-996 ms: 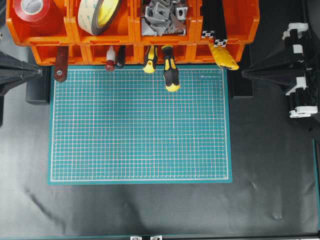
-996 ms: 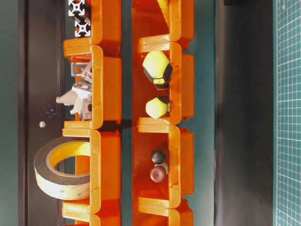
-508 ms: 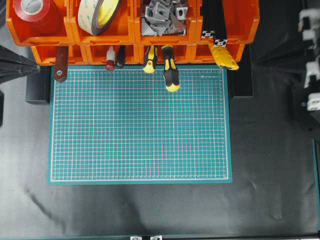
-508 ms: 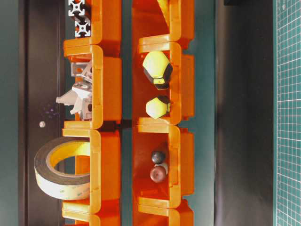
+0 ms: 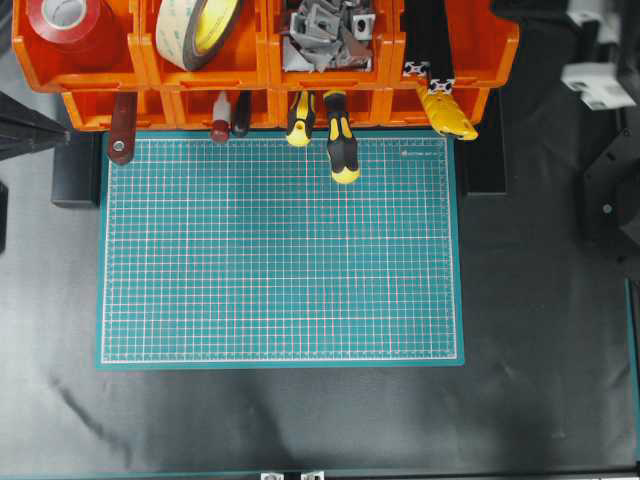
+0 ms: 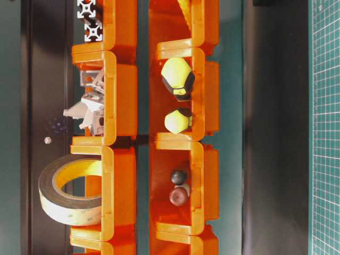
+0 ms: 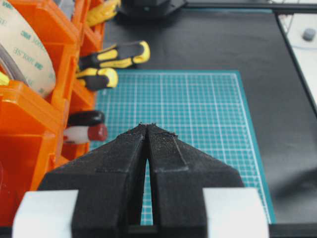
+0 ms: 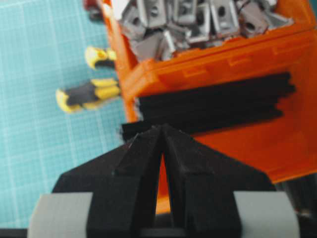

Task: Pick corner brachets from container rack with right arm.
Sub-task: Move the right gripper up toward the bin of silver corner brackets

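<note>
Corner brachets (image 5: 325,28) lie heaped in the upper-tier bin of the orange container rack (image 5: 110,78), third bin from the left in the overhead view, between the bin holding a roll of double-sided tape (image 5: 195,28) and the bin of black slotted aluminium bars (image 5: 428,40); from the right wrist camera the same silver-grey pile (image 8: 193,22) fills the bin just beyond those bars (image 8: 213,106). The only writing that can be made out is green print on the tape's liner (image 7: 27,47), partly hidden and reading "3M" and "300LSE"; a small mark near the green cutting mat's (image 5: 280,250) far right corner is too small to read. A red tape roll (image 5: 65,25) sits in the leftmost upper bin. Yellow-and-black screwdriver handles (image 5: 340,150) stick out of the lower tier over the mat's far edge, beside a red-tipped tool (image 5: 220,125) and a dark red handle (image 5: 122,128). The mat's other three edges are bordered by bare black cloth. The right gripper (image 8: 161,130) hangs over the bar bin's front, its fingers pressed together with only a thin slit between them, holding nothing; its arm (image 5: 598,85) shows at the overhead view's upper right. The left gripper (image 7: 147,126) hovers left of the mat's far left corner beside the rack, fingers likewise closed and bare.
</note>
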`<action>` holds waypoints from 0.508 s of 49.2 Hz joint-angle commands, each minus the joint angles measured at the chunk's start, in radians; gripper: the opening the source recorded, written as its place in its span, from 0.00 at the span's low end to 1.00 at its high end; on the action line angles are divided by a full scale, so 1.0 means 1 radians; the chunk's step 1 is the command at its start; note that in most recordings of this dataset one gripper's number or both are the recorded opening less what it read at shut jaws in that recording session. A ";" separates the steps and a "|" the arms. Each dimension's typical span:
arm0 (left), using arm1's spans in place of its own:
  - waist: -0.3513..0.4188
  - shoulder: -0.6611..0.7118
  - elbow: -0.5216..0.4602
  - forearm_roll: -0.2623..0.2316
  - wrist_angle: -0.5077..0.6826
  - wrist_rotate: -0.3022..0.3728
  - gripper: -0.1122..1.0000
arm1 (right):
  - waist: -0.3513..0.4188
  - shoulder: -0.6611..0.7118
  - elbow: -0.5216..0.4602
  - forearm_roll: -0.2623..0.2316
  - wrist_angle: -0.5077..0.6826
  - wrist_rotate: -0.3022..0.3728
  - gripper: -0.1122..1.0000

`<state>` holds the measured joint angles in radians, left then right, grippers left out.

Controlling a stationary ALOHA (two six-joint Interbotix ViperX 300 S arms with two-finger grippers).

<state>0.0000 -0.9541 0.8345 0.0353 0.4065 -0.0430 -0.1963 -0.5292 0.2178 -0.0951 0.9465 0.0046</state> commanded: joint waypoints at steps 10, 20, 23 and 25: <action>0.002 0.009 -0.038 0.003 0.000 -0.002 0.10 | -0.029 0.204 -0.233 -0.009 0.132 -0.083 0.10; 0.002 0.009 -0.038 0.003 0.000 -0.002 0.10 | -0.044 0.239 -0.236 -0.009 0.094 -0.087 0.10; 0.002 0.009 -0.037 0.003 0.000 -0.002 0.10 | -0.044 0.242 -0.235 -0.009 0.072 -0.091 0.11; 0.002 0.009 -0.037 0.003 0.002 -0.002 0.10 | -0.048 0.247 -0.235 -0.009 0.061 -0.091 0.14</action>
<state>0.0000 -0.9511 0.8268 0.0353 0.4111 -0.0430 -0.2393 -0.2807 0.0123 -0.1012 1.0431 -0.0828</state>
